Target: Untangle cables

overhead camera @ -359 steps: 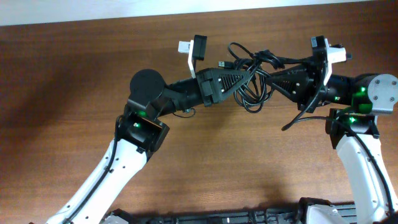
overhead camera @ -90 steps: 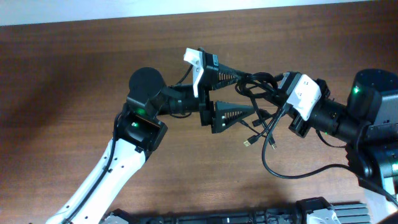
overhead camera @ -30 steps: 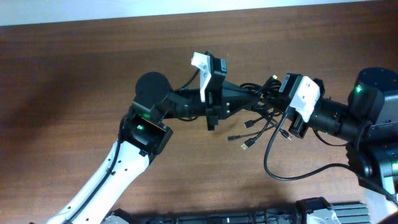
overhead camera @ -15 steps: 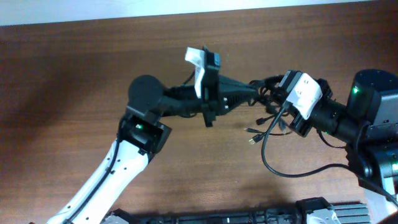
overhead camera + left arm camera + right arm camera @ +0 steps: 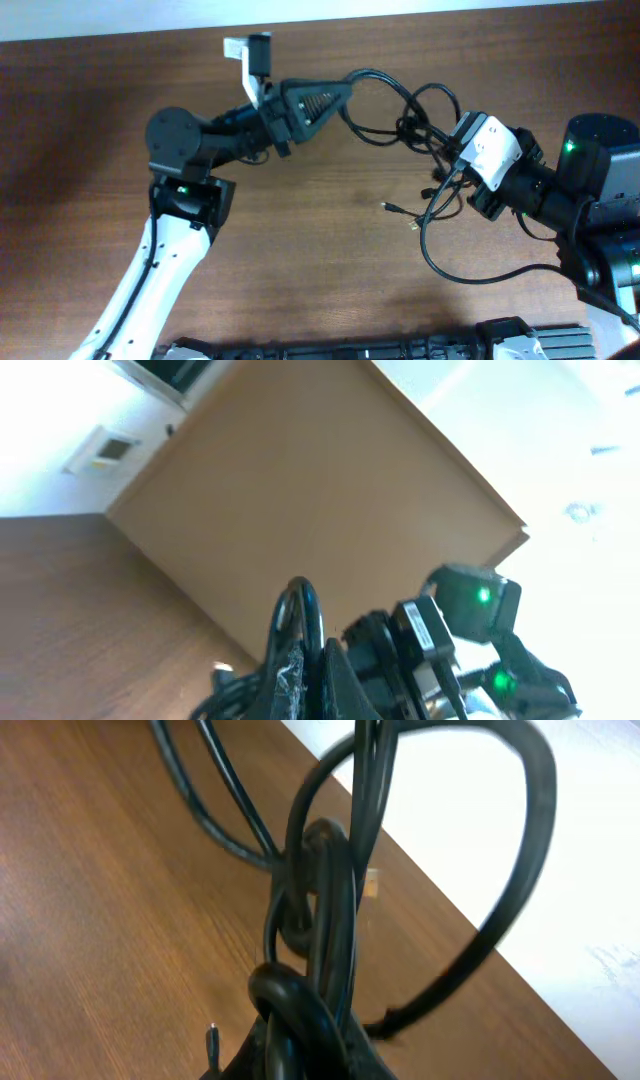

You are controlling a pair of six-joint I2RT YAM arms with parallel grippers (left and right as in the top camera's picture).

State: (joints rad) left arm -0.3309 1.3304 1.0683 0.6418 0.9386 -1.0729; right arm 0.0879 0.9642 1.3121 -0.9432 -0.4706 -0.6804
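The black cables (image 5: 415, 125) hang tangled between my two grippers above the wooden table (image 5: 300, 230). My left gripper (image 5: 345, 88) is shut on a loop of cable, which arcs right to the knot. In the left wrist view that cable (image 5: 303, 610) is pinched between the fingers (image 5: 290, 680). My right gripper (image 5: 447, 140) is shut on the knotted bundle. In the right wrist view, loops of cable (image 5: 320, 920) rise from the right gripper (image 5: 310, 1065). Two plug ends (image 5: 386, 207) dangle below the knot, and a long loop (image 5: 440, 270) trails toward the right arm.
The table's far edge meets a white wall (image 5: 400, 8) just behind the left gripper. A black rail (image 5: 350, 350) runs along the near edge. The right arm's body (image 5: 590, 190) fills the right side. The left arm's elbow (image 5: 172, 135) sits at the left.
My left gripper has swung left and toward the far edge with its cable, drawing the loop out from the knot. The right gripper has stayed almost in place.
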